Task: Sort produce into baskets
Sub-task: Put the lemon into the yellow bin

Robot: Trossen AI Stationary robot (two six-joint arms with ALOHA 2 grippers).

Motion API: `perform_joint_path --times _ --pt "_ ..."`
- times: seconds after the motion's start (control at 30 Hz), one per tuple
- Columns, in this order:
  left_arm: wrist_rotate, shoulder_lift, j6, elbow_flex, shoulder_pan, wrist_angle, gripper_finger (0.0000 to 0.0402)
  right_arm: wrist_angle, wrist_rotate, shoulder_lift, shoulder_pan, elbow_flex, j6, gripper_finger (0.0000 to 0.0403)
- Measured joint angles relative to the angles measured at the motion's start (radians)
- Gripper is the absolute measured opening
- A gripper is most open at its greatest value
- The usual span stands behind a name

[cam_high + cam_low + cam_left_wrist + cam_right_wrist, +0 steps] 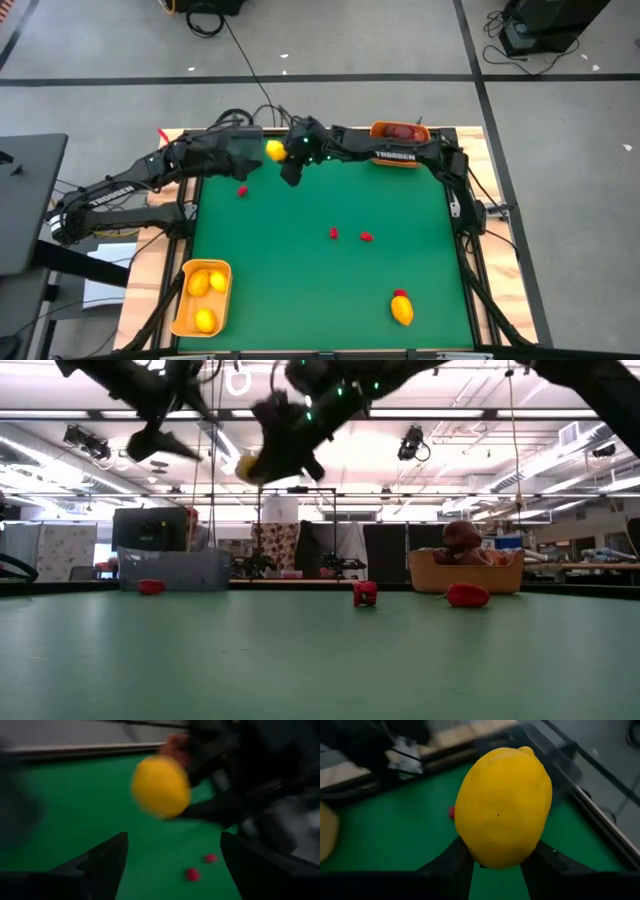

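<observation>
Lemon [502, 807] held up in the air, pinched between the two fingers of the right end effector [283, 152], which is closed partway on it, above the far edge of the green worktop [320, 280]. Left end effector [252, 150] just beside it on the lemon's other side, fingers [102, 862] spread wide, nothing between them, lemon ahead of its tips and apart from them. Small red bit [242, 190] on the worktop below and near the left end effector. Two more red bits [334, 233] [367, 237] mid-worktop, well apart from both end effectors. Second lemon [402, 311] with a red bit touching it [400, 294] near the front edge, far from the right end effector. Orange bin [183, 300] at the front left corner holds three lemons [203, 300]. Second orange bin [395, 158] behind the right arm at the far edge, dark red fruit [401, 131] inside. Grey tray [175, 568] visible in the low view at the far left side.
</observation>
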Motion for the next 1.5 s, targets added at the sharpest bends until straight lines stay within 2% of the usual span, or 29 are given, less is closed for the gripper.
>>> perform_joint_path --times 0.1,0.17,0.57,0.73,0.93,1.03,1.5 --pt "0.106 0.0 0.011 0.001 0.0 0.095 0.0351 0.013 0.024 -0.022 0.033 0.0 -0.019 0.0149" --pt "0.14 0.004 0.013 0.001 -0.001 0.116 0.0362 0.005 0.026 -0.032 0.046 0.0 -0.027 0.0149" --pt "0.143 0.12 0.012 0.001 -0.055 0.14 0.0365 -0.001 0.044 -0.039 0.135 0.0 -0.107 0.015" --pt "0.104 0.154 0.01 0.002 -0.079 0.153 0.0325 -0.005 0.056 -0.043 0.153 0.0 -0.108 0.015" --pt "0.139 0.166 0.009 0.001 -0.081 0.201 0.0246 0.0 0.068 -0.044 0.166 0.0 -0.107 0.015" --pt "0.146 0.166 0.017 0.001 -0.08 0.211 0.0219 0.001 0.088 -0.045 0.169 0.0 -0.107 0.015" --pt "0.142 0.165 0.037 0.001 -0.08 0.21 0.0211 0.011 0.087 -0.045 0.169 0.0 -0.147 0.0153"
